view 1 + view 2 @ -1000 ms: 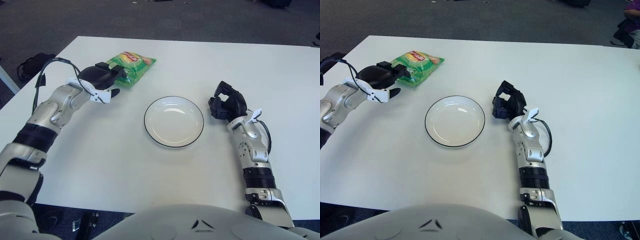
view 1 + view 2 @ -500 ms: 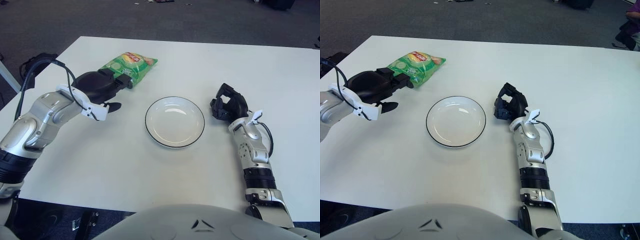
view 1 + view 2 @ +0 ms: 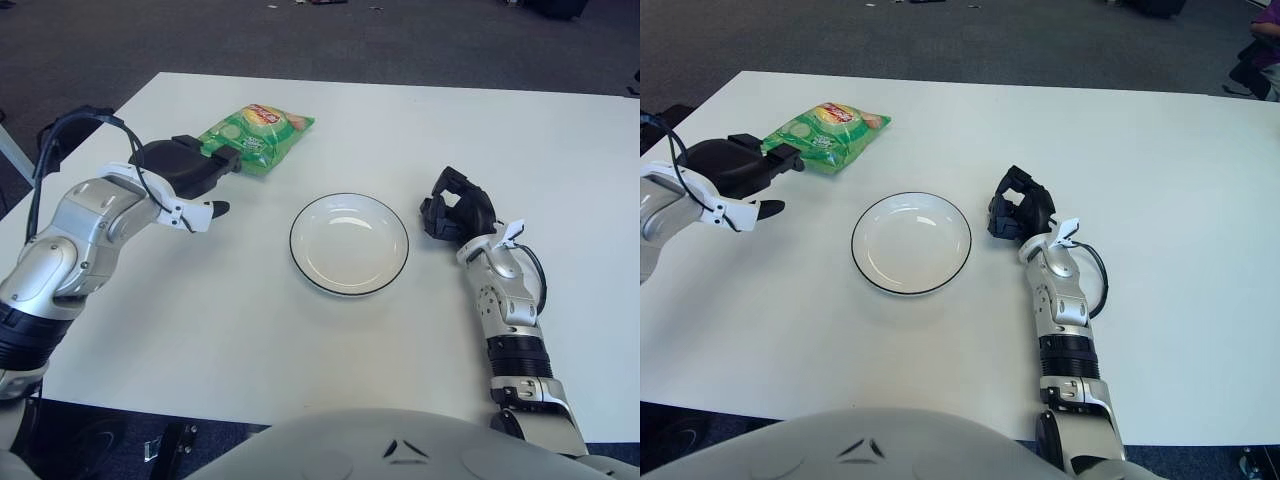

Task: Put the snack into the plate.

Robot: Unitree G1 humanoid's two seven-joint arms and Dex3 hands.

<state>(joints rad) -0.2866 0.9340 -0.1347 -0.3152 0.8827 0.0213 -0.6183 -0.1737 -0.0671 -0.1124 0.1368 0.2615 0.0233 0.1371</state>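
The snack, a green chip bag (image 3: 256,136), lies flat on the white table at the far left. A white plate with a dark rim (image 3: 349,243) sits empty in the middle. My left hand (image 3: 222,181) is at the bag's near-left edge. Its fingers are stretched flat with their tips touching or just under the bag, and the thumb is spread out below; it grips nothing. My right hand (image 3: 455,206) rests on the table just right of the plate with its fingers curled, holding nothing.
The white table (image 3: 250,330) has its left edge close beside my left forearm and its far edge just beyond the bag. Dark carpet surrounds the table. A black cable (image 3: 70,125) loops over my left arm.
My left arm has drawn slightly left. The bag, the plate and my right hand have stayed put.
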